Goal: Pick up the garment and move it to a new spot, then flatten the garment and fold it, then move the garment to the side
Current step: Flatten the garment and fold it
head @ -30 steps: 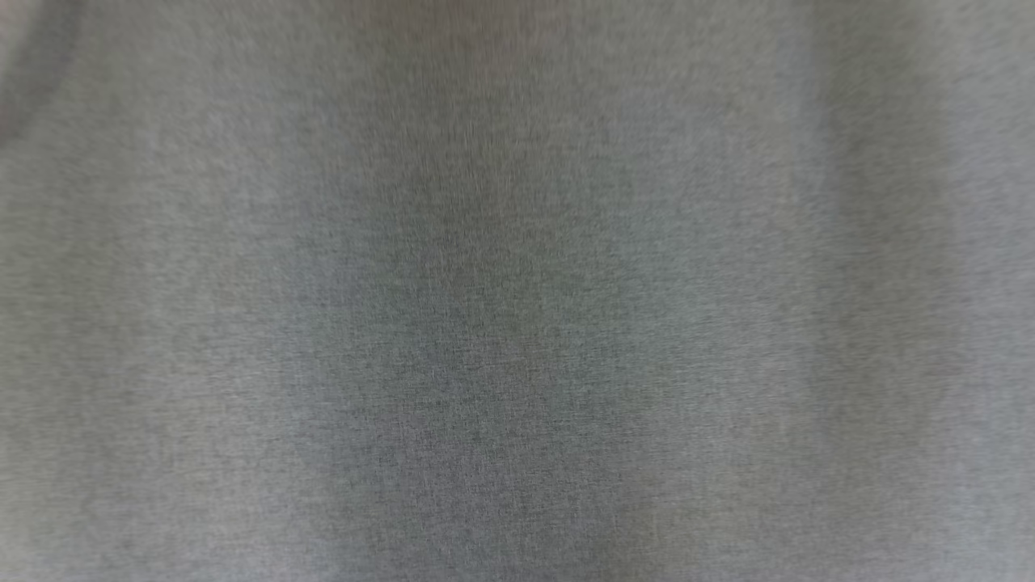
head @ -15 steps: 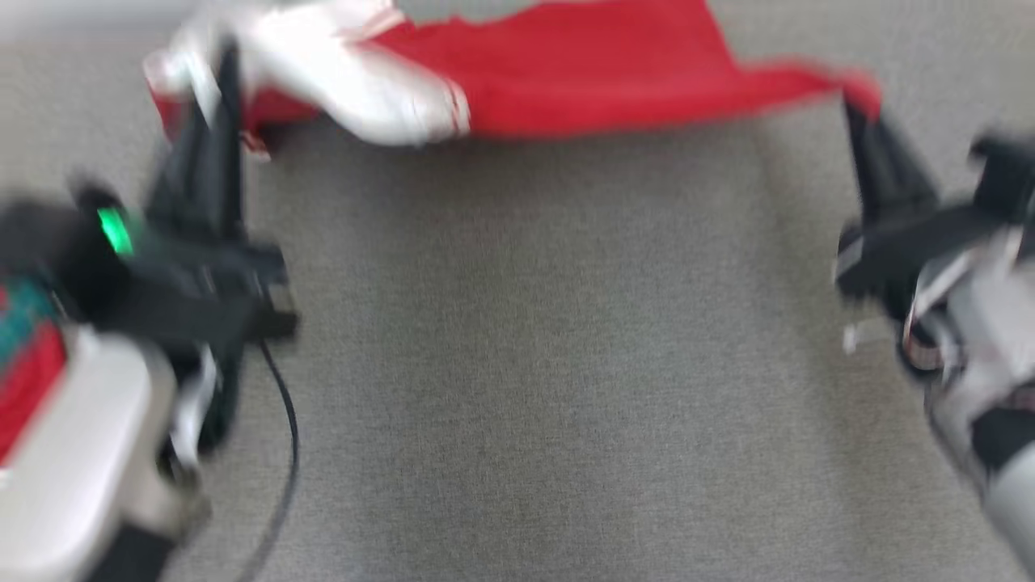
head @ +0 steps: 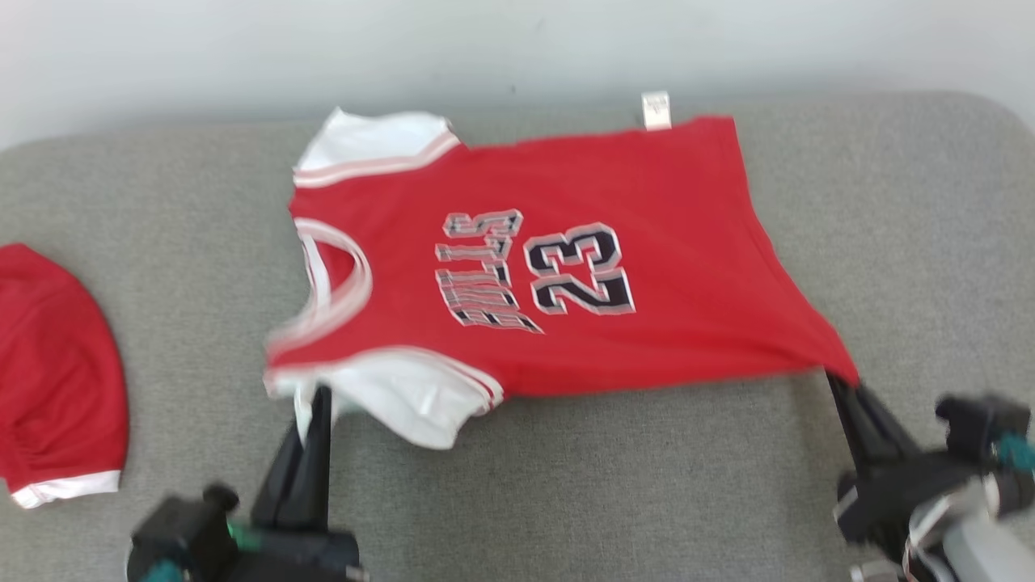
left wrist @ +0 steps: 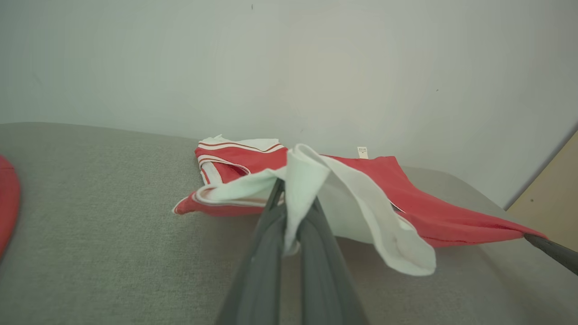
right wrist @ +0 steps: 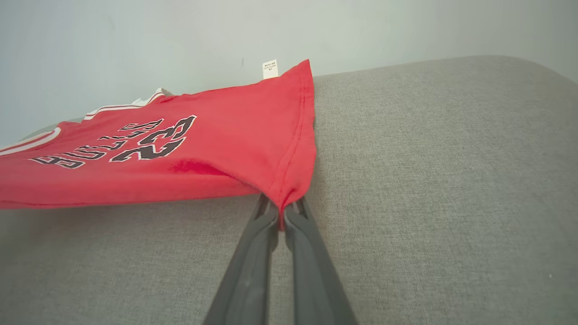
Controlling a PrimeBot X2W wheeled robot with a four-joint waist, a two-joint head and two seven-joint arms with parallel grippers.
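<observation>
**Jersey held by two corners over the grey surface**

The red jersey [head: 647, 242] is spread across the far middle of the grey fabric surface [head: 566, 501], front side up. Its neck opening is to the left and its hem to the right, so the dark "BULLS 23" lettering reads sideways. The far edge lies on the surface close to the pale wall [head: 517, 48], and a small white label [head: 656, 110] sticks out at the far right corner.

The left hand [head: 322, 396] is at the near left, its two dark fingers pressed together on the white sleeve [head: 404, 400]. In the left wrist view the white cloth bunches over the tips of the left hand [left wrist: 295, 203] and hangs down to the right. The red body of the jersey [left wrist: 406, 194] stretches away behind it.

The right hand [head: 837, 380] is at the near right, clamped on the near hem corner. In the right wrist view its fingers [right wrist: 281, 210] pinch that red corner. The jersey [right wrist: 226, 135] rises off the surface there and casts a shadow beneath its near edge, which runs taut between the two hands.

A second red garment [head: 48, 364] with a white band lies at the far left of the surface, well apart from the jersey.
</observation>
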